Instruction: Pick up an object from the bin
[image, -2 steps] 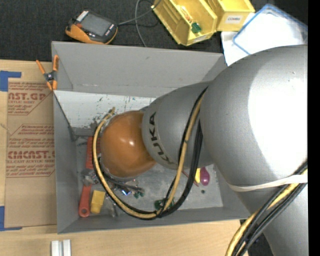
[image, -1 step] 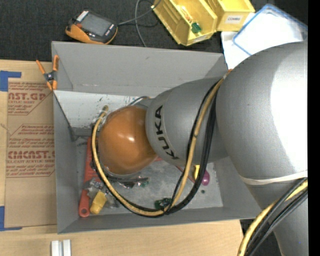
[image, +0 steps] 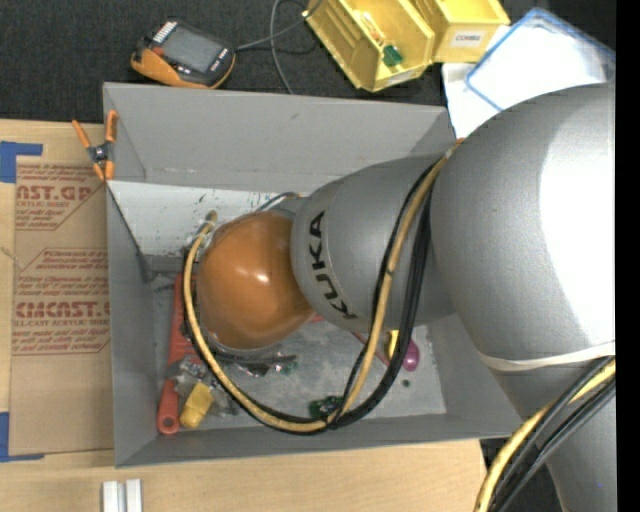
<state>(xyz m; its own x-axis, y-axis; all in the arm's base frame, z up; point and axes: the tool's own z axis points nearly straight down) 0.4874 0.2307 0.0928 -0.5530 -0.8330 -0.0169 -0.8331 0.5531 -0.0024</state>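
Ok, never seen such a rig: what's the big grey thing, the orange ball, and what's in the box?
The grey thing is a robot arm, reaching in from the right; one camera looks down on it from above, slightly sideways. The box is a metal bin of small loose things for it to pick from. The orange ball is a cover on its wrist, with cables looping round it: parts of the robot. On the bin's floor lie an orange piece and a yellow piece at lower left, a green bit near the front and a pink thing at right. Whether anything is held I cannot tell: the cover hides what is below.
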